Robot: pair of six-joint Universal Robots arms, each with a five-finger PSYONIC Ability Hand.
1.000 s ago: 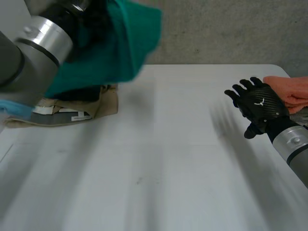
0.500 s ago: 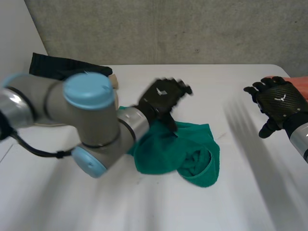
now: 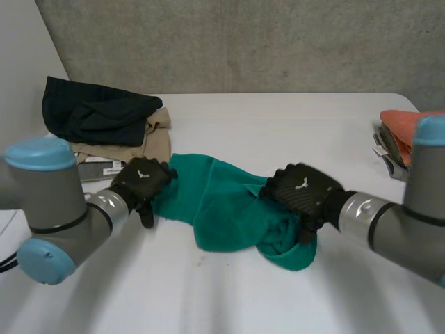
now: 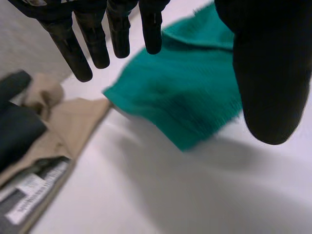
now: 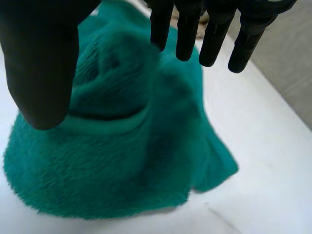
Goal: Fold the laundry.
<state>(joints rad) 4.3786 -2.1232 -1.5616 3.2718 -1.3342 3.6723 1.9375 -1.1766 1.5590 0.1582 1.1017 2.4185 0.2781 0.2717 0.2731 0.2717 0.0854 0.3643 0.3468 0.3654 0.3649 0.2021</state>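
Green towel (image 3: 215, 209) lies crumpled on the tabletop (image 3: 229, 299), no fold made. Left hand (image 3: 142, 182) sits at its left edge, right hand (image 3: 300, 193) over its right end. Both hands' fingers are spread, pinching nothing.

Plain teal-green towel (image 3: 222, 209) on a white tabletop (image 3: 278, 125). Left hand (image 3: 142, 181) and right hand (image 3: 299, 193), both black. A black cloth (image 3: 97, 111), a beige cloth (image 3: 154, 139), an orange cloth (image 3: 400, 125). Grey speckled wall (image 3: 278, 42).

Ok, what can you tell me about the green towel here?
The towel is teal, fluffy terry, lying crumpled and unfolded on the table, its right end bunched into a rounded lump. The left hand is open at its left corner, and the right hand is open over the lump. A beige garment lies just beside that corner.
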